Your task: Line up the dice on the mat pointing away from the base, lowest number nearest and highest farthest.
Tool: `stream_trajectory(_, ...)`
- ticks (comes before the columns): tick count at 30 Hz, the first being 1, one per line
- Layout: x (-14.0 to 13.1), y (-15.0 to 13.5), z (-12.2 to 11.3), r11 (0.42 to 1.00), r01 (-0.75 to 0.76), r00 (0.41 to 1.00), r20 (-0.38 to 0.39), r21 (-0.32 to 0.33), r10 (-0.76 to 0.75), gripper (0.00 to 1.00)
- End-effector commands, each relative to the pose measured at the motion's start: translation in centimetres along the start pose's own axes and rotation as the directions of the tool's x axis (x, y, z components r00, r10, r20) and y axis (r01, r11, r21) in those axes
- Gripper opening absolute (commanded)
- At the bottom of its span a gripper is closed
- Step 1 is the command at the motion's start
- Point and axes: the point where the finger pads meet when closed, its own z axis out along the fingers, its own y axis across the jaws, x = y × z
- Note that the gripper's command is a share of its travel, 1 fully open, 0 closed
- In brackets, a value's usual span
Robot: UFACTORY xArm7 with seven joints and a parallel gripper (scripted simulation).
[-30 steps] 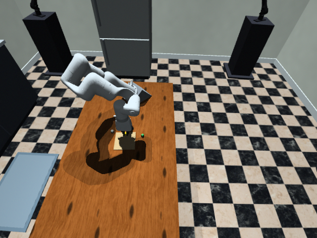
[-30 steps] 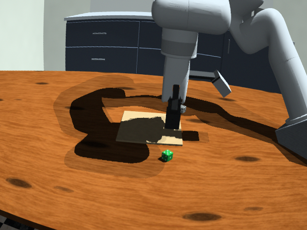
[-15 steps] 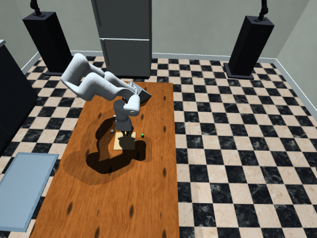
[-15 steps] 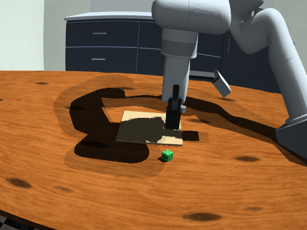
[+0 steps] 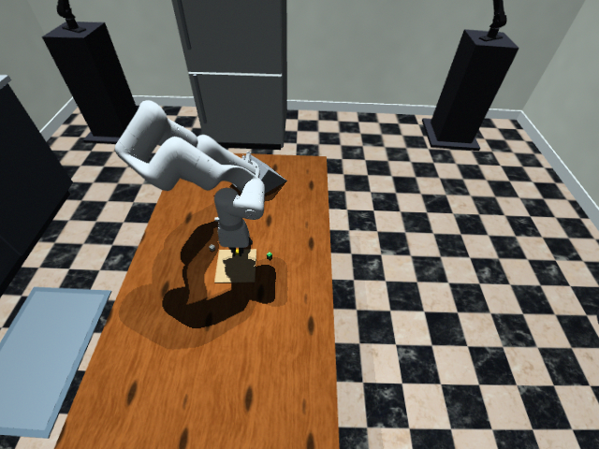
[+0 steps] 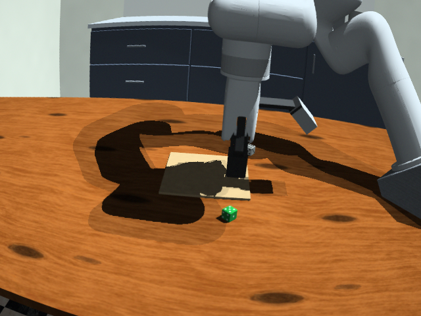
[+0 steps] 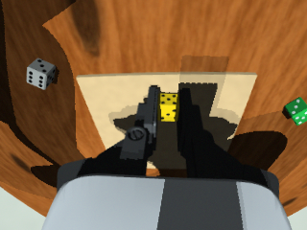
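Yellow die (image 7: 169, 107) half-hidden between fingers

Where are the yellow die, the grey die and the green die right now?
yellow die (image 7: 169, 106), wrist view, its dotted face between the pincer's fingers.
grey die (image 7: 40, 75), wrist view, its top face, on the table.
green die (image 6: 229, 213), exterior view, its front corner, on the table beside the mat.

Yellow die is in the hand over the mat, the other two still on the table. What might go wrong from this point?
1. The hand grips the yellow die low over the mat, near its base-side edge; released carelessly, it may tip to another face or end up only partly on the mat.
2. The grey die and green die sit on the wood on opposite sides of the mat; bringing them in may nudge the mat or the placed die, bending the line.
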Motion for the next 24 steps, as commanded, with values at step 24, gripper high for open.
stream_trajectory(24, -0.07, 0.08, 0.28, 1.0, 0.0, 1.0, 0.002, -0.002, 0.0, 0.11)
